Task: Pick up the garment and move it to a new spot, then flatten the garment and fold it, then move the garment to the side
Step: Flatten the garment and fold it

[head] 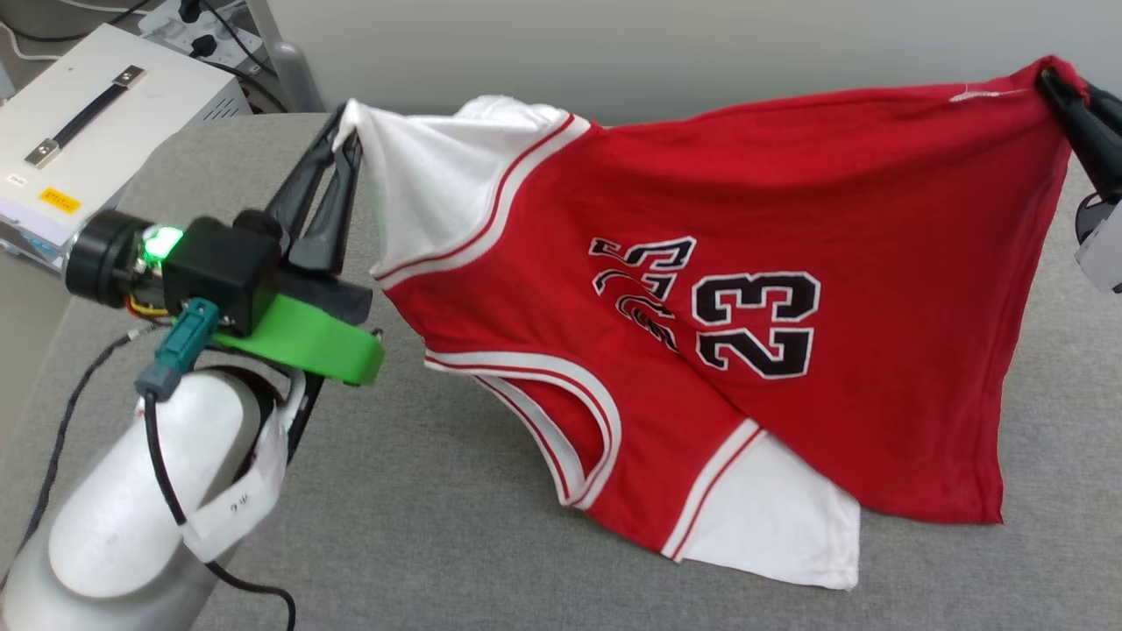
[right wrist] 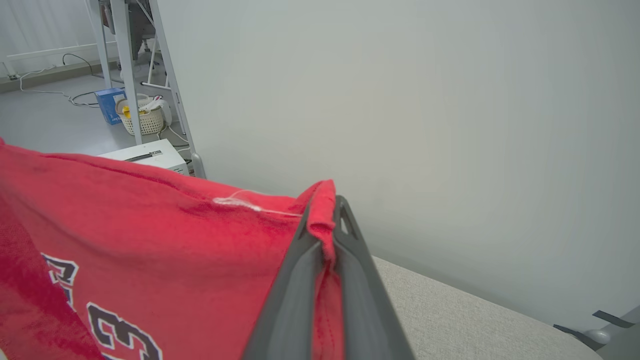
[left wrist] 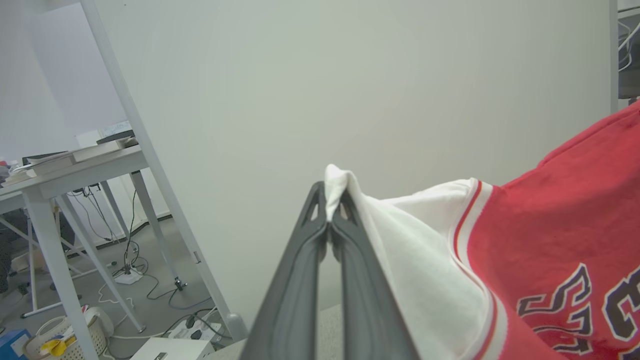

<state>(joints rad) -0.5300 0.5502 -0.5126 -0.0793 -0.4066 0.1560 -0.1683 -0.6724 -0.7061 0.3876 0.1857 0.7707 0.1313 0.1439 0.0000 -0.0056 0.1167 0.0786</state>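
Observation:
The garment (head: 701, 289), a red T-shirt with white sleeves and a black "23" print, hangs stretched above the grey table (head: 421, 491). My left gripper (head: 344, 131) is shut on the tip of a white sleeve (left wrist: 400, 235) at the upper left; in the left wrist view the left gripper (left wrist: 331, 200) pinches that cloth. At the top right my right gripper (head: 1052, 83) is shut on a red hem corner (right wrist: 320, 210). Its lower white sleeve (head: 771, 517) rests on the table.
A white equipment box (head: 96, 114) with a handle stands off the table's far left corner, with cables behind it. A pale wall runs behind the table. White desk legs, a basket (right wrist: 142, 120) and cables lie on the floor beyond.

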